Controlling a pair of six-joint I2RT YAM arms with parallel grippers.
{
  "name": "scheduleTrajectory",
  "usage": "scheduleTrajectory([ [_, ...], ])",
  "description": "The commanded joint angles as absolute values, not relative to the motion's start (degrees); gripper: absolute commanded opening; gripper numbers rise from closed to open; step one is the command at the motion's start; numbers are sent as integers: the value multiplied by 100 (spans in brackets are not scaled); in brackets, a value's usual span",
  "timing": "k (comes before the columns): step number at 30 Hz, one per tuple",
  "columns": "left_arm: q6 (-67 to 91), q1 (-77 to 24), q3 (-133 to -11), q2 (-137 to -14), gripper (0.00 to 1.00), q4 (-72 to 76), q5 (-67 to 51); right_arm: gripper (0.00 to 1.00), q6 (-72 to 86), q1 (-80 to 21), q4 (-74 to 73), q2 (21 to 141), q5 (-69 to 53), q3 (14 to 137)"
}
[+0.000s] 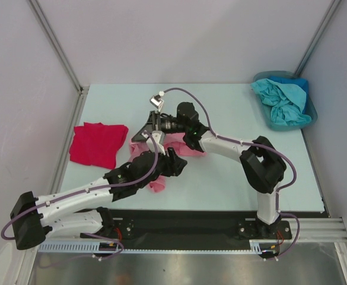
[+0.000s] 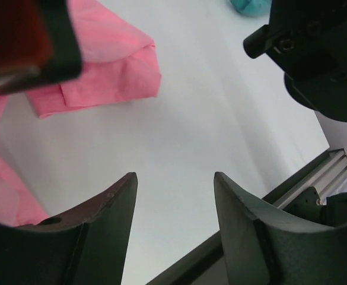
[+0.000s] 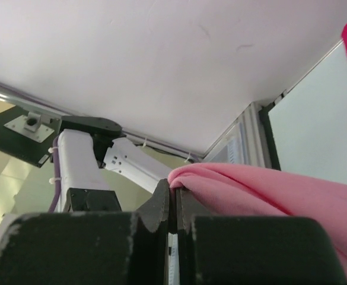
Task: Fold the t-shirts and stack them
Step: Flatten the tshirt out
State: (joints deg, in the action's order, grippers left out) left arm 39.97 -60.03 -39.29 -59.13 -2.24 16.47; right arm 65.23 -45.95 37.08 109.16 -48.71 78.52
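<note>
On the pale table [image 1: 232, 178] between grey walls [image 1: 179, 35], the right gripper [image 3: 174, 191] pinches the pink t-shirt [image 3: 268, 196]; the left gripper [image 2: 173, 178] gapes.

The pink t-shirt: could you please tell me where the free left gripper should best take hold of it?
Likely the doubled corner of the pink t-shirt, lying flat on the table just ahead of the open left gripper. Approach low from the bare-table side, sliding one of the fingers under that layered edge; the right gripper pinches another edge.
</note>
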Motion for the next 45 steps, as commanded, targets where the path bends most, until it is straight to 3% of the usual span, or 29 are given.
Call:
scheduleTrajectory([
  [1,3832,-6161,-4025,-5828,60,-439,1257,0,7119,-4693,4510,11065,-4922,8568],
  [18,3920,-6179,-3498,-5528,59,-457,1248,0,6179,-3472,2778,11504,-5115,9588],
  [31,4570,-6766,-2945,-4764,57,-1133,1915,0,6100,-3234,2777,12295,-5159,10019],
  [45,5150,-7752,-2962,-4922,57,-1617,2619,0,6670,-3261,2936,13631,-5247,11680],
])
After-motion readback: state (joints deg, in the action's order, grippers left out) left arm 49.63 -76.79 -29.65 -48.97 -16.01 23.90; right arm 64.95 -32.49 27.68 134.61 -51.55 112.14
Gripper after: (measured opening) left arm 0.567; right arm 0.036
